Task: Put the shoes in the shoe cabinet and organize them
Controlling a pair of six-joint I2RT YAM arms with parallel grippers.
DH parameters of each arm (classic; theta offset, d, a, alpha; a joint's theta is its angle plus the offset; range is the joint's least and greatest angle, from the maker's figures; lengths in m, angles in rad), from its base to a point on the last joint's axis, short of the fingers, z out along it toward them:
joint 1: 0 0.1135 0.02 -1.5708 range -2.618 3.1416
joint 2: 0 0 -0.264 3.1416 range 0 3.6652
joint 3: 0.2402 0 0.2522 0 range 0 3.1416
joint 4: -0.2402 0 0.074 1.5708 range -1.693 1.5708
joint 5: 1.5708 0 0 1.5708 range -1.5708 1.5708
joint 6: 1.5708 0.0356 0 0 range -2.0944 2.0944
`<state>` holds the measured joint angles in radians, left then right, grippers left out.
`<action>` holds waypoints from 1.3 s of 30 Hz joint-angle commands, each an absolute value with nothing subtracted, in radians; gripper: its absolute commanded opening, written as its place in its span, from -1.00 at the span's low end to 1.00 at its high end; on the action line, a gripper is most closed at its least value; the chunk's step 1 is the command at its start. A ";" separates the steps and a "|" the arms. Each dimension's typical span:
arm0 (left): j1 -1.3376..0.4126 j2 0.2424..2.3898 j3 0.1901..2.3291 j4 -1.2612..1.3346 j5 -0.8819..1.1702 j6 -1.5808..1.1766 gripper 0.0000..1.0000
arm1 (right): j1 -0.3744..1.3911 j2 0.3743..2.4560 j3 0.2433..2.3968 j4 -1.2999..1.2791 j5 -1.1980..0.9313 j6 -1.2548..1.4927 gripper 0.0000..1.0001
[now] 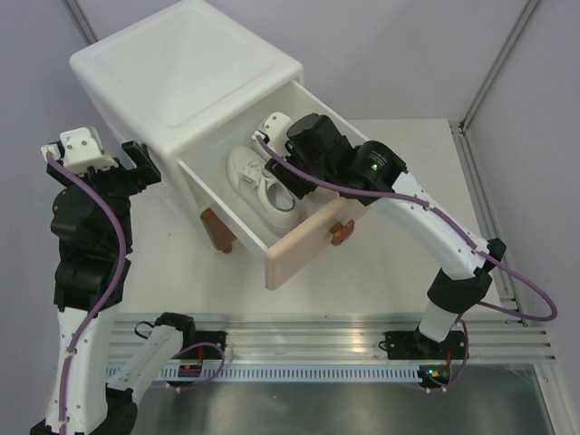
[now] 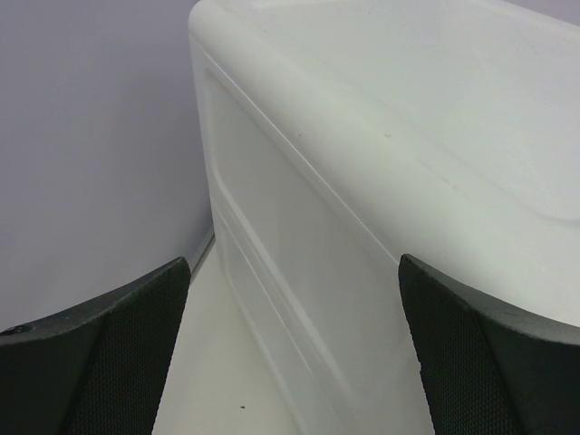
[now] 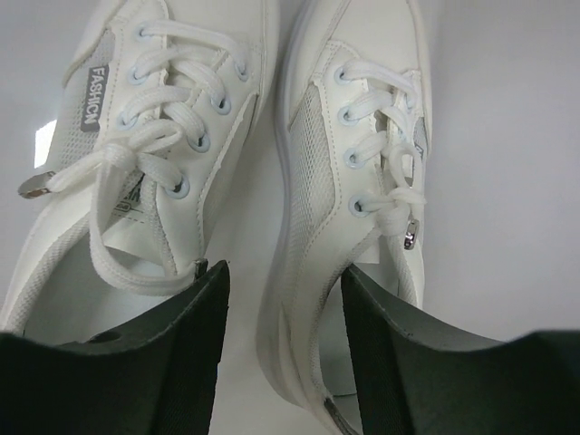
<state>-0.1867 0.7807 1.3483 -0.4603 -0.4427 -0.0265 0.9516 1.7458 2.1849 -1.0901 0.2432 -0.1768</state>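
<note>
The white shoe cabinet (image 1: 181, 72) stands at the back left with its upper drawer pulled out, beige front (image 1: 304, 240) toward me. The white sneaker pair (image 1: 263, 186) lies in the drawer. In the right wrist view the left sneaker (image 3: 154, 136) and right sneaker (image 3: 362, 163) lie side by side, laces up. My right gripper (image 3: 285, 308) is open inside the drawer, its fingers either side of the right sneaker's near side wall; it also shows in the top view (image 1: 281, 168). My left gripper (image 2: 294, 299) is open and empty beside the cabinet's left side (image 2: 362, 181). The black shoes are out of view.
A brown cabinet foot (image 1: 217, 231) and a small brown knob (image 1: 341, 233) on the drawer front show below the drawer. A metal rail (image 1: 317, 340) with both arm bases runs along the near edge. A frame post (image 1: 494, 63) stands at the back right.
</note>
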 commanded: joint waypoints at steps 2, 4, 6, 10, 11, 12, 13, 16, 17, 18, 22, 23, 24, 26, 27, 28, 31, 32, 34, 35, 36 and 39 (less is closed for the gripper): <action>-0.193 0.788 1.347 -0.442 -0.399 -0.002 0.99 | 0.954 1.678 2.221 -1.011 0.198 -0.173 0.19; -0.193 0.788 1.348 -0.443 -0.399 -0.002 0.99 | 0.956 1.645 2.194 -0.983 0.195 -0.176 0.22; -0.193 0.784 1.347 -0.445 -0.399 -0.002 0.99 | 0.956 1.602 2.169 -0.925 0.202 -0.175 0.27; -0.193 0.779 1.347 -0.445 -0.403 -0.002 0.99 | 0.956 1.530 2.093 -0.795 0.212 -0.154 0.45; -0.193 0.779 1.350 -0.443 -0.403 -0.002 0.99 | 0.956 1.519 2.085 -0.776 0.213 -0.149 0.53; -0.193 0.778 1.348 -0.445 -0.405 -0.002 0.99 | 0.956 1.494 2.077 -0.758 0.213 -0.143 0.56; -0.193 0.773 1.348 -0.445 -0.405 -0.002 0.99 | 0.954 1.480 2.062 -0.718 0.215 -0.129 0.59; -0.193 0.765 1.351 -0.445 -0.406 0.027 0.99 | 0.956 1.415 2.005 -0.625 0.216 -0.104 0.75; -0.193 0.761 1.350 -0.443 -0.408 0.028 0.99 | 0.956 1.395 1.985 -0.599 0.218 -0.098 0.78; -0.193 0.759 1.350 -0.443 -0.408 0.029 0.99 | 0.954 1.353 1.942 -0.572 0.218 -0.092 0.81; -0.193 0.749 1.358 -0.449 -0.405 0.034 0.99 | 0.954 1.246 1.824 -0.445 0.232 -0.066 0.92; -0.193 0.753 1.365 -0.454 -0.405 0.035 0.99 | 0.956 1.211 1.803 -0.437 0.235 -0.064 0.96; -0.193 0.756 1.370 -0.463 -0.403 0.038 1.00 | 0.956 1.197 1.774 -0.434 0.242 -0.064 0.96; -0.193 0.765 1.388 -0.472 -0.402 0.040 0.99 | 0.954 1.174 1.758 -0.459 0.245 -0.057 0.96; -0.193 0.772 1.393 -0.483 -0.393 0.040 0.99 | 0.956 1.151 1.740 -0.468 0.242 -0.045 0.96; -0.193 0.772 1.399 -0.488 -0.390 0.035 0.99 | 0.956 1.138 1.727 -0.485 0.241 -0.037 0.96; -0.193 0.764 1.401 -0.503 -0.391 0.022 0.99 | 0.956 1.075 1.671 -0.492 0.213 -0.003 0.96; -0.193 0.759 1.401 -0.506 -0.394 0.012 0.99 | 0.956 1.043 1.655 -0.494 0.206 -0.003 0.96; -0.193 0.741 1.397 -0.509 -0.413 0.012 0.99 | 0.954 1.011 1.614 -0.514 0.195 0.038 0.96; -0.193 0.732 1.393 -0.509 -0.419 0.011 0.99 | 0.954 0.976 1.599 -0.525 0.192 0.041 0.96; -0.192 0.724 1.391 -0.509 -0.439 0.012 1.00 | 0.954 0.959 1.557 -0.532 0.172 0.046 0.96; -0.193 0.686 1.378 -0.506 -0.440 -0.038 1.00 | 0.954 0.887 1.459 -0.563 0.141 0.049 0.96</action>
